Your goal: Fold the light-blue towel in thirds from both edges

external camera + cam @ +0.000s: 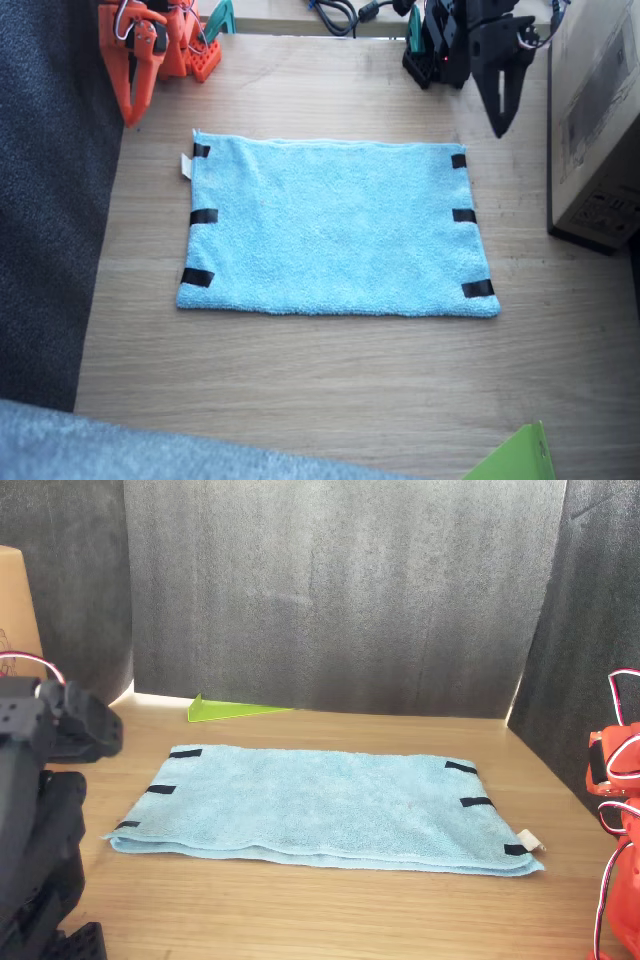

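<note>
No fold is begun: the light-blue towel is spread flat at the centre of the wooden table, both edges untouched. At ten o'clock, the orange right gripper is seen hanging clear of the cloth, jaws apparently nearly closed and holding nothing. A small white tag is shown at the nine o'clock short side. At one o'clock, the black left gripper is parked, its jaw gap not to be made out. Next, a taped edge would probably need pinching; the fluffy terry looks limp.

Towel flat mid-table, in front of both arms' bases.
</note>
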You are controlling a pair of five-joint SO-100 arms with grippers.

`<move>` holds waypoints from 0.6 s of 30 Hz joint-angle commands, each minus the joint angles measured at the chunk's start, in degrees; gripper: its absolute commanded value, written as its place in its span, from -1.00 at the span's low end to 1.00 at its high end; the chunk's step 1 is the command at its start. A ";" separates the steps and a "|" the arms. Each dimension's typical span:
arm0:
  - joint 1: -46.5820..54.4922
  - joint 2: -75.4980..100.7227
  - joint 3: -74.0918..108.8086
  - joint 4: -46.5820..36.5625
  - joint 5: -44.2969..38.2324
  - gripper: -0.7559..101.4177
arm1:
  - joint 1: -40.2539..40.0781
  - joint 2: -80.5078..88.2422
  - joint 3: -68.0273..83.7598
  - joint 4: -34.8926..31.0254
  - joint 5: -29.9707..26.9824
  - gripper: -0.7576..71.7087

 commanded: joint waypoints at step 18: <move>-0.79 -58.71 -49.04 8.00 6.59 -0.85 | 10.63 -73.56 -61.96 10.28 -9.23 -0.98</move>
